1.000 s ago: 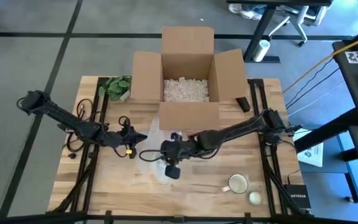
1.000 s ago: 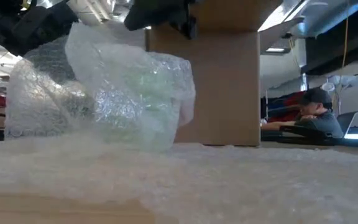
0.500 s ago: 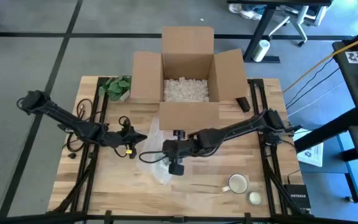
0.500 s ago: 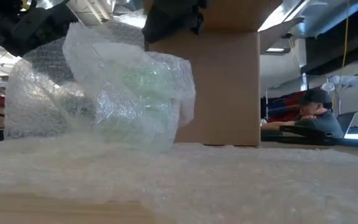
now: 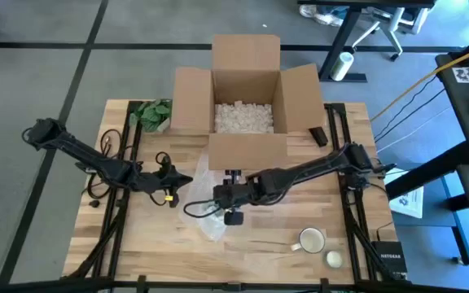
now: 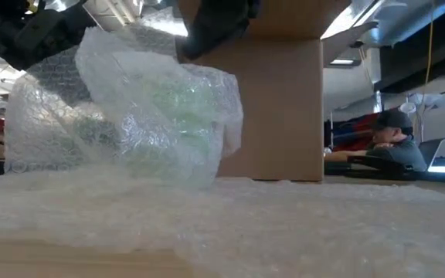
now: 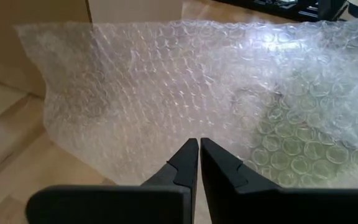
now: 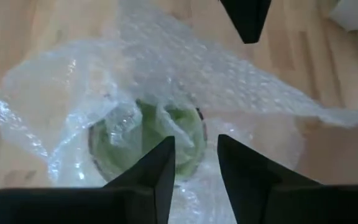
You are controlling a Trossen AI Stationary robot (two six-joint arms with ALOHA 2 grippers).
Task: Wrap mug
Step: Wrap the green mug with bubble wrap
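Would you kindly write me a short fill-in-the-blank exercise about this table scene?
1. The green mug sits under a sheet of ____ wrap.
2. The cardboard box holds white packing ____.
3. The left gripper has its jaws ____ near the wrap.
4. The right gripper hangs directly ____ the mug.

Missing words: bubble; peanuts; shut; above

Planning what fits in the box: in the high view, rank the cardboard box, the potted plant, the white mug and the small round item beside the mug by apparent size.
Largest to smallest, as seen from above:
1. cardboard box
2. potted plant
3. white mug
4. small round item
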